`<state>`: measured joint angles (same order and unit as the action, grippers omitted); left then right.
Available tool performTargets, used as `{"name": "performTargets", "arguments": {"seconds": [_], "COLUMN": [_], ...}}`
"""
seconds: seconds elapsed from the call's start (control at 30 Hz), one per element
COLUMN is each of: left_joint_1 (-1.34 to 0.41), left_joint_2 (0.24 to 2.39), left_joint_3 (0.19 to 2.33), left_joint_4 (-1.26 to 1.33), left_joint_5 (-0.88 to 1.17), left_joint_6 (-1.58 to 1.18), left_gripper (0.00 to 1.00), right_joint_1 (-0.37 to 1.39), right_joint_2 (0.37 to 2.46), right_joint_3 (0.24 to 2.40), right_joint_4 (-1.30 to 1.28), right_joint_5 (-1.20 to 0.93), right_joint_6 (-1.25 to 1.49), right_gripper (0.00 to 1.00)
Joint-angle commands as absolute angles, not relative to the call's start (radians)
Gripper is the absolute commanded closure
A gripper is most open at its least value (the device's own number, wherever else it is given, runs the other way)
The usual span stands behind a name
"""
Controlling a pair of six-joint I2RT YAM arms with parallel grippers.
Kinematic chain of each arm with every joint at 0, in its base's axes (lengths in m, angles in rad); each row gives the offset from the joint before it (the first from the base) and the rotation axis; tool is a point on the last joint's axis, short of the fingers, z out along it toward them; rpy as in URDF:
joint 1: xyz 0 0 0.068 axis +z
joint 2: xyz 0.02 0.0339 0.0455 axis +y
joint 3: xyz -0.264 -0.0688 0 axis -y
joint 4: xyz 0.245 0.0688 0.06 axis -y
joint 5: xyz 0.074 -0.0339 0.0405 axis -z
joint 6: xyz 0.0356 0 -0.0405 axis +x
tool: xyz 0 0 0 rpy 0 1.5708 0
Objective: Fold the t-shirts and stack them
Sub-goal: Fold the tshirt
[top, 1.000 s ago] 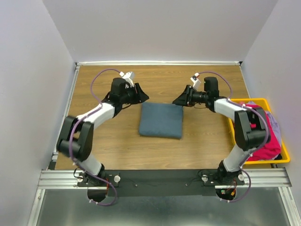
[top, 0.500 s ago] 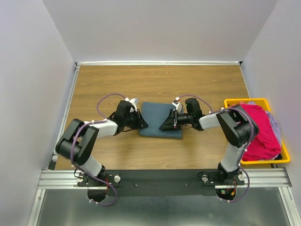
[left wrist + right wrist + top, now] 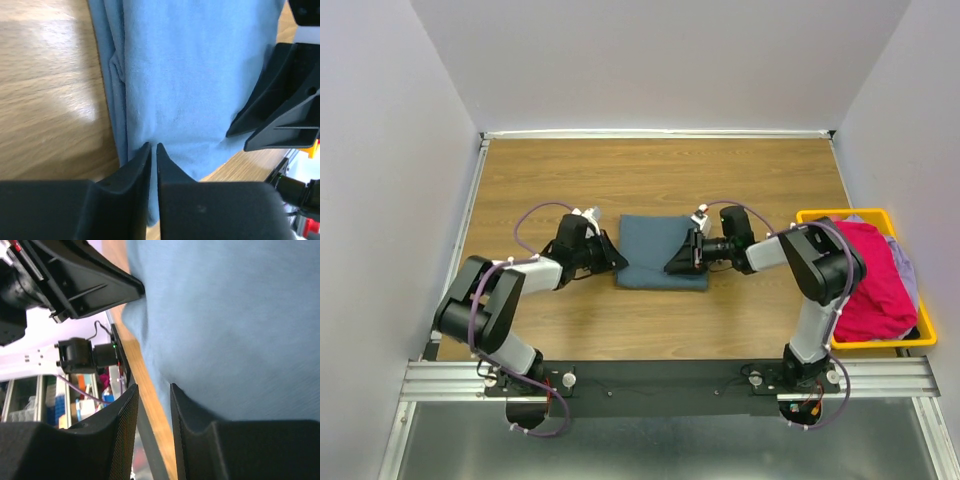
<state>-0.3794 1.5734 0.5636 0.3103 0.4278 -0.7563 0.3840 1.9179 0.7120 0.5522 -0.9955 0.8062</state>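
The left gripper (image 3: 153,146), jaws drawn almost together, meets the left edge of the folded slate blue-grey cloth t-shirt (image 3: 658,243); I cannot tell whether it nips cloth. The right gripper (image 3: 152,387), jaws apart, sits over the shirt's right part. Well to its right, a yellow plastic bin (image 3: 880,343) holds a crumpled magenta-pink t-shirt (image 3: 870,285) over pale grey-blue cloth (image 3: 906,270).

Noted: left black-and-pale-grey jointed arm (image 3: 535,272) and right black-and-pale-grey jointed arm (image 3: 817,265); thin purple cables (image 3: 525,213) loop behind each wrist. Tips: matte black wedge-shaped plastic fingers (image 3: 132,172); right pair (image 3: 120,425) fine-meshed.
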Motion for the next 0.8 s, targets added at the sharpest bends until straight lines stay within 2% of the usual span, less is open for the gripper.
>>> {"name": "performTargets", "arguments": {"seconds": [0.0,0.03,0.13,0.37,0.6,0.7,0.77], "left_joint_1": [-0.365,-0.365,-0.364,-0.364,-0.367,-0.37,-0.377], "left_joint_2": [1.435,1.405,1.289,1.085,0.99,0.966,0.957], "left_joint_3": [0.572,0.577,0.586,0.542,0.499,0.476,0.466], "left_joint_4": [0.212,0.198,0.149,0.095,0.009,0.009,0.011], "left_joint_5": [0.342,0.327,0.266,0.169,0.153,0.176,0.192], "left_joint_6": [-0.713,-0.709,-0.69,-0.677,-0.646,-0.649,-0.652], "left_gripper": [0.74,0.67,0.58,0.47,0.45,0.45,0.45], "right_joint_1": [0.435,0.451,0.515,0.61,0.612,0.612,0.614], "right_joint_2": [1.789,1.769,1.735,1.913,2.184,2.184,2.108], "right_joint_3": [0.776,0.787,0.824,0.841,0.873,0.884,0.885], "right_joint_4": [0.422,0.42,0.422,0.58,0.667,0.666,0.626], "right_joint_5": [-0.911,-0.905,-0.879,-0.812,-0.776,-0.798,-0.789], "right_joint_6": [0.785,0.796,0.834,0.906,0.934,0.942,0.928], "right_gripper": [0.61,0.61,0.6,0.6,0.61,0.62,0.62]}}
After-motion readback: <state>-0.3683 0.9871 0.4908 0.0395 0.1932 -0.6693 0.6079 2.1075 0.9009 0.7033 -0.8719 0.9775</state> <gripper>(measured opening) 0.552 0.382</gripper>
